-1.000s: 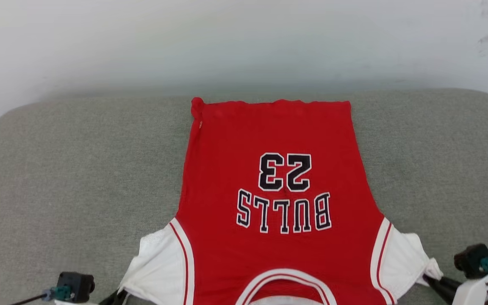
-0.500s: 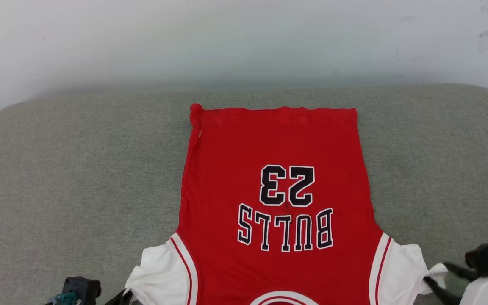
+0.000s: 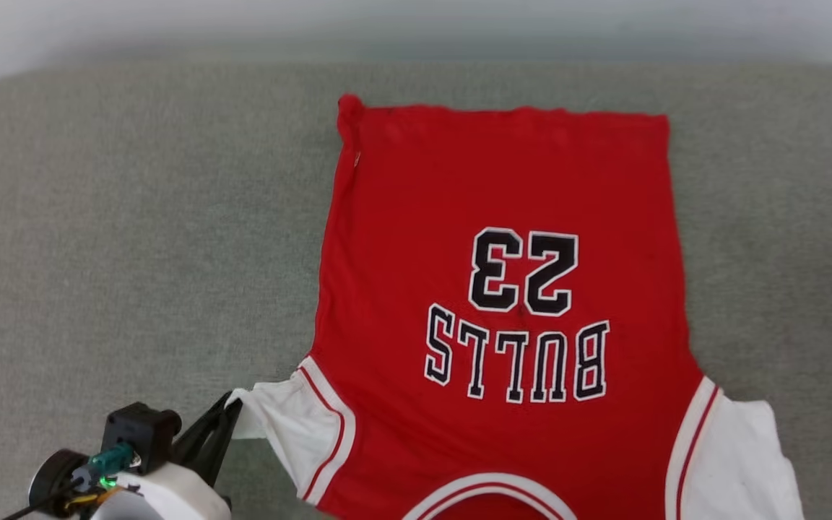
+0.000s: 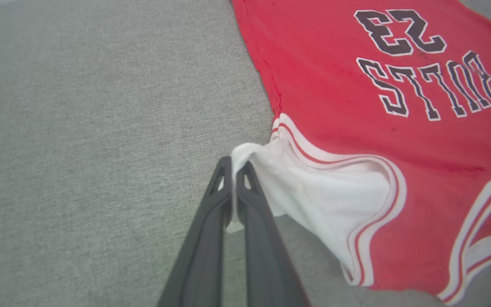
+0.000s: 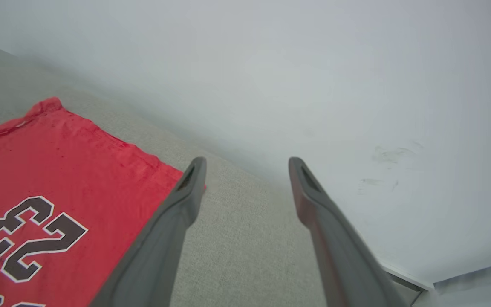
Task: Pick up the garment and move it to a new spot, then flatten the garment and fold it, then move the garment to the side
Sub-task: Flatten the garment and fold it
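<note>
Nearest the robot, at the lower left of the head view, the left gripper (image 3: 232, 406) has its two dark fingers pressed together on the garment (image 3: 503, 188), pinching the outer edge of its white left sleeve (image 3: 282, 422); the left wrist view shows a fold of that white cloth caught between the fingertips, and the sleeve drawn out sideways from the red body and seemingly a little raised off the grey-green cushion (image 3: 134, 217). The other sleeve (image 3: 741, 455) lies loose at the lower right, with no gripper on it; between the two sleeves the red-and-white collar trim (image 3: 488, 487) curves along the bottom edge of the head view.

The garment lies spread flat on the cushion, collar towards the robot and hem away, set to the right of the cushion's middle; the lettering "BULLS" (image 3: 517, 361) and, beyond it, the black number 23 (image 3: 524, 271) read upside down from the robot's side. Farther on, the hem (image 3: 517, 114) runs nearly straight, its left corner rolled into a small bump.

The right gripper (image 5: 245, 164) has its jaws wide apart with nothing between them; in the right wrist view one finger crosses in front of the hem's right corner, with bare cushion past it. Beyond the cushion's far edge rises a pale wall (image 5: 313, 64).
</note>
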Motion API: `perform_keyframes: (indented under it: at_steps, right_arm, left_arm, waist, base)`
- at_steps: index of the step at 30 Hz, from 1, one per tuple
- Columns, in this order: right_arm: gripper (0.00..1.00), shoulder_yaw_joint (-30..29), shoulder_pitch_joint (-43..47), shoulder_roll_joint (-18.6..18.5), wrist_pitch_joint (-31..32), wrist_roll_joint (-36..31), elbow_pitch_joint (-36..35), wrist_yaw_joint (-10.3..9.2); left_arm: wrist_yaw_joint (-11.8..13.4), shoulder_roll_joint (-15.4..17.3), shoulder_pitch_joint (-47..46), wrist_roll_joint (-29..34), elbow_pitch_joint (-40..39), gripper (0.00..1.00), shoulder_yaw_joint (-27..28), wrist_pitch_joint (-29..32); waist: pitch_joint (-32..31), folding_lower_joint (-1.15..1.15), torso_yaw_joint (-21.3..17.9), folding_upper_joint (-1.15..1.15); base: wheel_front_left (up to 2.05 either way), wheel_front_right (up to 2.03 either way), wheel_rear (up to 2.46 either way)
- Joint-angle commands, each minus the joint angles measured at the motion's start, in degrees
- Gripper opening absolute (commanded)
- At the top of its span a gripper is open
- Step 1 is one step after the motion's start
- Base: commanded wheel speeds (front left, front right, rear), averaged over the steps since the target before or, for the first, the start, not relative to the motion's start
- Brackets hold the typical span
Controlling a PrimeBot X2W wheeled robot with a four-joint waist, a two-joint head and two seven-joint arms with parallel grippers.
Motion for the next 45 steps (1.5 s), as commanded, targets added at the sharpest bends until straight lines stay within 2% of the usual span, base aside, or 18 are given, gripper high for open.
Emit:
perform_keyframes:
  at_steps: [1,6,10,15,17,20,25,31,32,37,41,45]
  right_arm:
    - [1.0,0.3,-3.4,0.6,1.8,-0.8,0.5,-0.05]
    - [1.0,2.9,-16.0,3.4,13.7,-1.2,6.9,-0.06]
    - [1.0,4.5,-23.9,6.2,28.2,3.3,13.7,-0.04]
    - [1.0,6.6,-30.3,5.7,44.4,6.1,19.3,-0.06]
    - [1.0,7.5,-31.9,5.5,48.7,4.6,20.2,-0.05]
    - [1.0,6.9,-32.2,5.4,52.1,4.0,21.6,-0.05]
    - [1.0,3.8,-29.4,7.3,52.5,2.8,24.0,-0.05]
    - [1.0,6.1,-22.5,9.2,52.0,2.0,25.4,-0.04]
    - [0.0,6.6,-22.2,9.0,51.6,1.8,25.0,-0.04]
    - [0.0,7.3,-24.5,5.7,49.5,1.3,23.1,-0.05]
    - [0.0,8.1,-26.8,4.9,46.4,3.8,21.2,-0.05]
    - [0.0,12.2,-25.2,2.1,44.0,6.8,18.1,-0.05]
  left_arm:
    - [0.7,0.1,-1.2,0.3,-0.8,0.0,0.6,-0.2]
    - [2.0,0.1,-1.7,1.6,-3.8,0.0,3.1,-0.4]
    - [2.6,-0.2,-2.5,3.7,-5.5,0.0,4.5,-0.5]
    - [3.2,-0.9,-3.9,6.8,-7.3,0.0,5.3,-0.5]
    - [3.6,-1.3,-4.5,7.9,-7.7,0.0,5.4,-0.6]
    - [3.8,-2.3,-5.5,9.3,-8.3,0.0,5.4,-0.6]
    - [3.9,-3.5,-6.6,10.7,-8.9,0.0,5.6,-0.6]
    - [3.5,-4.1,-7.4,11.8,-8.3,0.0,5.4,-0.4]
    - [3.5,-4.3,-7.6,11.9,-8.3,0.0,5.4,-0.4]
    - [3.7,-4.6,-6.9,11.6,-7.6,0.0,5.3,-0.4]
    - [4.1,-4.5,-5.0,10.8,-6.9,0.0,5.5,-0.4]
    - [4.6,-3.9,-2.9,10.2,-6.8,0.0,5.9,-0.4]
  waist:
    - [4.0,-0.01,2.3,0.0]
    - [9.3,-0.01,4.4,0.0]
    - [13.2,-0.01,6.2,0.0]
    - [17.3,-0.01,8.5,0.0]
    - [18.7,-0.01,9.2,0.0]
    - [20.7,-0.01,10.4,0.0]
    - [23.4,-0.01,11.8,0.0]
    - [24.3,-0.01,12.4,0.0]
    - [24.2,-0.01,12.4,0.0]
    - [21.9,-0.01,11.8,0.0]
    - [18.0,-0.01,10.5,0.0]
    - [13.5,-0.01,9.2,0.0]
  base:
    - [0.0,0.0,0.0]
    - [0.0,0.0,0.0]
    - [0.0,0.0,0.0]
    - [0.0,0.0,0.0]
    - [0.0,0.0,0.0]
    - [0.0,0.0,0.0]
    - [0.0,0.0,0.0]
    - [0.0,0.0,0.0]
    - [0.0,0.0,0.0]
    - [0.0,0.0,0.0]
    - [0.0,0.0,0.0]
    - [0.0,0.0,0.0]
